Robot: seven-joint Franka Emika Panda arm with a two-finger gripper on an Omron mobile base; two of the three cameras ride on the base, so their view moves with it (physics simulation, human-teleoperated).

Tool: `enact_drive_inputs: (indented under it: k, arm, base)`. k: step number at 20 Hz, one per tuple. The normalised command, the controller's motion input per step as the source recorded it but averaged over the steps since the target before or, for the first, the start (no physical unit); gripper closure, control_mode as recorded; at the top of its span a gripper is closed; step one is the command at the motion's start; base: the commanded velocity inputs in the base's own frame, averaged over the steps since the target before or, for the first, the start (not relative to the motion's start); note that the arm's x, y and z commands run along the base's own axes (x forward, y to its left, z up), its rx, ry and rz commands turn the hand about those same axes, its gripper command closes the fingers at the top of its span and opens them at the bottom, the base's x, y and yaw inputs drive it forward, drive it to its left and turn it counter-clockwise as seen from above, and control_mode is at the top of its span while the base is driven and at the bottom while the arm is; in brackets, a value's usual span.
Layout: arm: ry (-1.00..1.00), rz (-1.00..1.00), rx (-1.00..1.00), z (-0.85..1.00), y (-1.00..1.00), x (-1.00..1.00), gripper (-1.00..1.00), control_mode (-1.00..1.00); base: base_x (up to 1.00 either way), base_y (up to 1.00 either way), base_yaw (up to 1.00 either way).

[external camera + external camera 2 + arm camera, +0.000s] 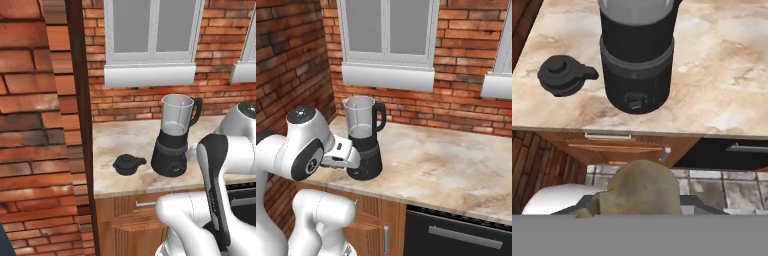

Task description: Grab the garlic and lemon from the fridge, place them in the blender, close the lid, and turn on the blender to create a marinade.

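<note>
The blender (172,137) (363,140) (637,65) stands near the left end of the marble counter, its clear jar open at the top. Its black lid (128,164) (562,75) lies flat on the counter just left of the base. In the hand view, my gripper (639,207) is shut on a beige garlic bulb (642,185) that hides the fingertips. It hangs in front of the counter edge, below and short of the blender. My white hand (341,155) sits close to the blender base. The fridge and the lemon are out of view.
The marble counter (446,160) stretches bare to the right of the blender. A brick wall with a window (150,35) backs it. A dark wooden post (80,110) borders the counter's left end. Wooden drawers (617,145) and a black appliance front (456,230) sit below.
</note>
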Motion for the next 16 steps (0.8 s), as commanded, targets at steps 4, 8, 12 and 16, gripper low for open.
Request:
enact_drive_inputs:
  k: [4, 8, 12, 16]
  arm:
    - [-0.20, 0.00, 0.00, 0.88, -0.01, 0.64, 1.00, -1.00]
    - [-0.22, 0.00, 0.00, 0.98, -0.11, 0.60, 1.00, -1.00]
    - [-0.17, 0.00, -0.01, 0.55, -0.06, 0.70, 1.00, -1.00]
    - [-0.10, 0.00, 0.00, 0.23, -0.02, 0.74, 1.00, -1.00]
  base:
    - [0.00, 0.00, 0.00]
    - [0.00, 0.00, 0.00]
    - [0.00, 0.00, 0.00]
    - [0.00, 0.00, 0.00]
